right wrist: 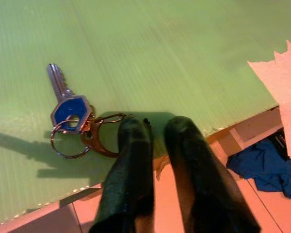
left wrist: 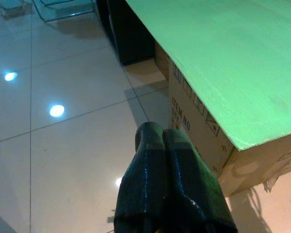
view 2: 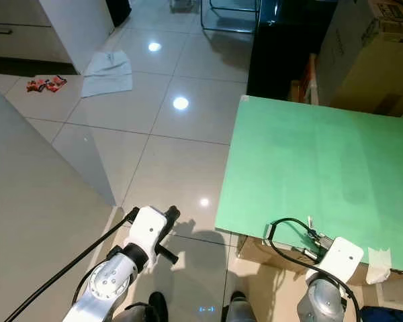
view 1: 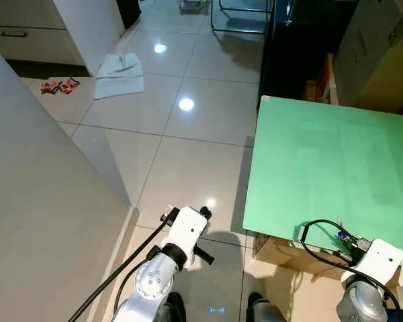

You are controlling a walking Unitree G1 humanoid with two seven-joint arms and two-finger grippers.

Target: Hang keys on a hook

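Note:
A bunch of keys [right wrist: 70, 110] lies near the front edge of the green board [view 1: 322, 154]: a silver key with a blue head, a split ring and a copper clip. It also shows beside my right wrist [view 1: 379, 257] as the keys [view 1: 341, 235]. My right gripper [right wrist: 157, 127] hovers at the board's edge just beside the clip, open, with nothing between its fingers. One fingertip [right wrist: 135, 130] is right next to the clip; I cannot tell if they touch. My left gripper [left wrist: 159, 135] is shut and empty, held high over the floor tiles beside the board.
The green board rests on cardboard boxes [left wrist: 199, 131]. A white wall panel [view 1: 40, 201] runs along my left. A white cloth [view 1: 119, 75] and red scraps [view 1: 59, 86] lie on the tiles ahead. A black cabinet [view 1: 289, 47] and a large carton [view 1: 376, 54] stand behind the board.

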